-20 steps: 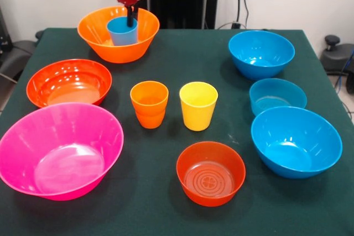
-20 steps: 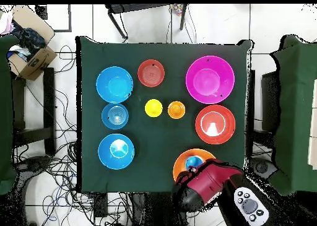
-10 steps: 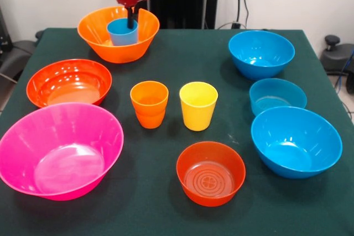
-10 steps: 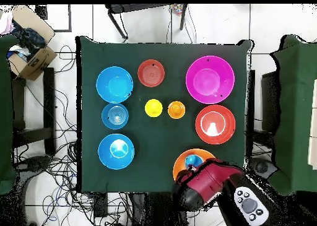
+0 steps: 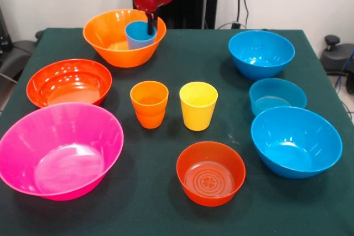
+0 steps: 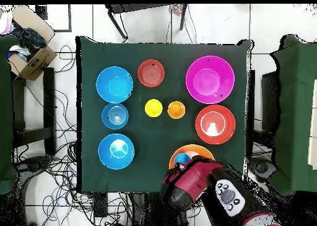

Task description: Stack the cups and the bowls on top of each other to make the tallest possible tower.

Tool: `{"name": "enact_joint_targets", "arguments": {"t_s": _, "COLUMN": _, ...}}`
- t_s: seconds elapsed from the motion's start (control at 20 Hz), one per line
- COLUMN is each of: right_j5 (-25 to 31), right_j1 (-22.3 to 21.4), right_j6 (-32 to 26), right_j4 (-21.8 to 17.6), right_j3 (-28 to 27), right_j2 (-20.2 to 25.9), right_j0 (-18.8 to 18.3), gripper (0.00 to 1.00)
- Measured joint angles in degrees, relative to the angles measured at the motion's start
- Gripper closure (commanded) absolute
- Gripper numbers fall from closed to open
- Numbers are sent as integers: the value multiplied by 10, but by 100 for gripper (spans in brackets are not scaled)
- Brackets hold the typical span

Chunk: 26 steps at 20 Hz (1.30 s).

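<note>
The blue cup stands inside the big orange bowl at the table's far left. My gripper reaches down onto the cup's right rim, shut on its wall. In the overhead view the arm's red head covers the gripper, leaving part of the orange bowl and a sliver of the blue cup showing. An orange cup and a yellow cup stand side by side mid-table. Around them lie a pink bowl, two red-orange bowls and three blue bowls.
All bowls sit apart on the dark green table. In the overhead view a cardboard box and loose cables lie on the floor beside the table.
The gripper has shifted right in the front view with the blue cup. The big orange bowl slid the same way with it.
</note>
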Motion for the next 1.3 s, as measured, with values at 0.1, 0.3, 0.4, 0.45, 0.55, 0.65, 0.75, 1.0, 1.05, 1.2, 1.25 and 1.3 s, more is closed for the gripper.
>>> {"name": "enact_joint_targets", "arguments": {"t_s": 0.1, "right_j5": -15, "right_j1": 1, "right_j6": 6, "right_j4": 1, "right_j3": 0, "right_j2": -6, "right_j0": 11, "gripper": 100}}
{"name": "enact_joint_targets", "arguments": {"t_s": 0.3, "right_j5": -31, "right_j1": 1, "right_j6": 13, "right_j4": 3, "right_j3": 0, "right_j2": -11, "right_j0": 21, "gripper": 100}}
{"name": "enact_joint_targets", "arguments": {"t_s": 0.4, "right_j5": -38, "right_j1": 1, "right_j6": 16, "right_j4": 5, "right_j3": 0, "right_j2": -15, "right_j0": 26, "gripper": 100}}
{"name": "enact_joint_targets", "arguments": {"t_s": 0.45, "right_j5": -39, "right_j1": 1, "right_j6": 16, "right_j4": 6, "right_j3": 0, "right_j2": -16, "right_j0": 26, "gripper": 100}}
{"name": "enact_joint_targets", "arguments": {"t_s": 0.55, "right_j5": -39, "right_j1": 1, "right_j6": 16, "right_j4": 8, "right_j3": 0, "right_j2": -18, "right_j0": 26, "gripper": 100}}
{"name": "enact_joint_targets", "arguments": {"t_s": 0.65, "right_j5": -39, "right_j1": 1, "right_j6": 16, "right_j4": 11, "right_j3": 0, "right_j2": -20, "right_j0": 26, "gripper": 100}}
{"name": "enact_joint_targets", "arguments": {"t_s": 0.75, "right_j5": -39, "right_j1": 1, "right_j6": 16, "right_j4": 15, "right_j3": 0, "right_j2": -20, "right_j0": 26, "gripper": 100}}
{"name": "enact_joint_targets", "arguments": {"t_s": 1.0, "right_j5": -43, "right_j1": 0, "right_j6": 16, "right_j4": 30, "right_j3": 0, "right_j2": -20, "right_j0": 24, "gripper": 100}}
{"name": "enact_joint_targets", "arguments": {"t_s": 1.05, "right_j5": -44, "right_j1": 0, "right_j6": 16, "right_j4": 31, "right_j3": 0, "right_j2": -20, "right_j0": 24, "gripper": 100}}
{"name": "enact_joint_targets", "arguments": {"t_s": 1.2, "right_j5": -48, "right_j1": -1, "right_j6": 16, "right_j4": 32, "right_j3": 0, "right_j2": -20, "right_j0": 25, "gripper": 100}}
{"name": "enact_joint_targets", "arguments": {"t_s": 1.25, "right_j5": -54, "right_j1": -1, "right_j6": 16, "right_j4": 32, "right_j3": 0, "right_j2": -20, "right_j0": 26, "gripper": 100}}
{"name": "enact_joint_targets", "arguments": {"t_s": 1.3, "right_j5": -57, "right_j1": -1, "right_j6": 16, "right_j4": 32, "right_j3": 0, "right_j2": -20, "right_j0": 27, "gripper": 100}}
